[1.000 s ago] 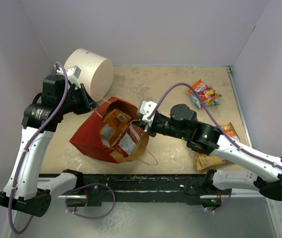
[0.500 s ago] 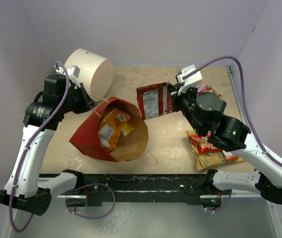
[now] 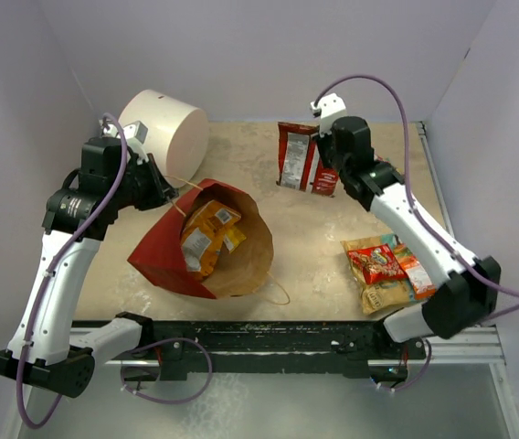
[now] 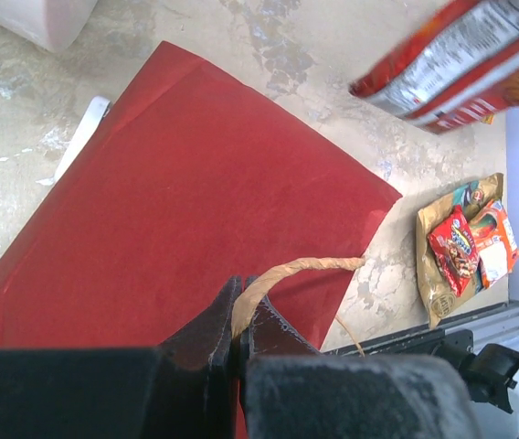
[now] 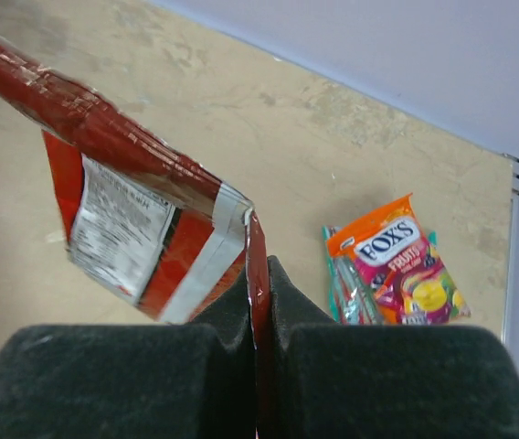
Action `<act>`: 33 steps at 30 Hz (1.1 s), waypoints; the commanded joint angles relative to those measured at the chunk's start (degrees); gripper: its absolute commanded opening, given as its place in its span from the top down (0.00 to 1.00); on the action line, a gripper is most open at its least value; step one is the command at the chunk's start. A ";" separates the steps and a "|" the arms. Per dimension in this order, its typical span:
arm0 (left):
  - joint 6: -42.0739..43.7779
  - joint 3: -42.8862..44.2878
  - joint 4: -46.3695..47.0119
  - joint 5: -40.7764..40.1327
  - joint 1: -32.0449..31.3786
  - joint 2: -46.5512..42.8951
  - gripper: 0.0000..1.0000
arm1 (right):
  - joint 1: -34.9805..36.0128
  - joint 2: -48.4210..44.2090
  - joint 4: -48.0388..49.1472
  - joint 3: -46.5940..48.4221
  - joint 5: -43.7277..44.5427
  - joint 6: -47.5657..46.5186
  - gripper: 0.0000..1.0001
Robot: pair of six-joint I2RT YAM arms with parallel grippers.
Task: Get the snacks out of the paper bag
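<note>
Beige, mottled table (image 3: 305, 251) enclosed by pale lilac walls (image 3: 269, 55), with a white drum (image 3: 164, 128) on its side in the far left corner. Left pincer (image 4: 238, 315): fully closed, pinching the paper bag's string handle (image 4: 287, 270) at the far rim. Right pincer (image 5: 261, 265): fully closed on the edge of a red packet (image 3: 298, 157), which hangs clear above the far middle of the table. Paper bag (image 3: 159, 251): red outside, brown inside, slumped at centre left with its mouth open upward and to the right, containing two orange packets (image 3: 206, 233). Snacks already outside the bag: three overlapping packets (image 3: 386, 273) near the right front edge, and an orange candy packet (image 5: 404, 265) over a teal one by the far right wall.
</note>
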 commanded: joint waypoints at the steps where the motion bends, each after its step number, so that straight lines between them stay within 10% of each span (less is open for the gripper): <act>1: 0.51 1.47 1.19 0.89 0.51 -0.06 1.00 | -7.86 5.68 13.57 3.26 -16.94 -7.11 1.00; 12: 1.12 3.18 0.06 2.35 0.49 0.61 1.00 | -14.24 22.30 21.25 8.75 -35.93 -25.09 1.00; 33: 1.48 1.88 0.79 3.91 0.49 0.24 1.00 | -14.05 -0.08 11.29 -31.67 -39.79 -31.10 0.91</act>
